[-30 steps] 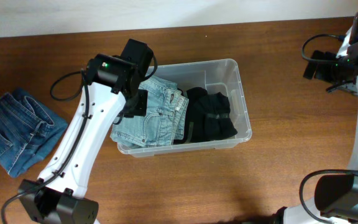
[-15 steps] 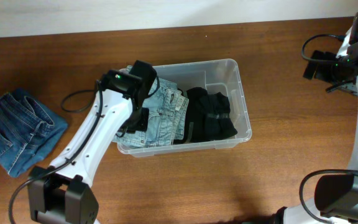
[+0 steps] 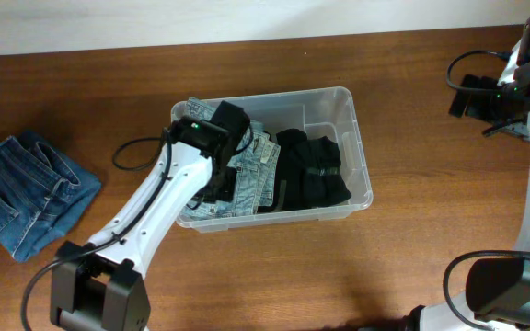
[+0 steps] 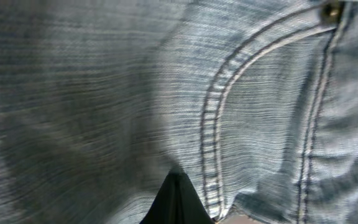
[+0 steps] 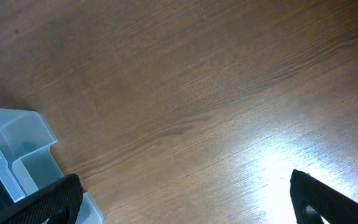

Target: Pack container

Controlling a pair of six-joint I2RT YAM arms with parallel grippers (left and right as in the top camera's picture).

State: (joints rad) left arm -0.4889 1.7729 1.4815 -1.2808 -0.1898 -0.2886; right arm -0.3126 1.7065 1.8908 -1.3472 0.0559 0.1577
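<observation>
Currently we log: container (image 3: 362,188) w/ light jeans (image 3: 258,176) left, black garment (image 3: 318,170) right; left gripper (image 4: 176,200) clenched against light jeans; right gripper (image 5: 185,202) released, far right.

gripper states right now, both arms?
Left gripper: closed, tips against the light jeans, no grip visible.
Right gripper: open, empty, above the table.

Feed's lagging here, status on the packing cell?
Left gripper shut, tip on light-blue jeans inside the container. Right gripper open over the table, holding nothing. Black garment already in; darker jeans on table at left. Nothing blocking.
</observation>
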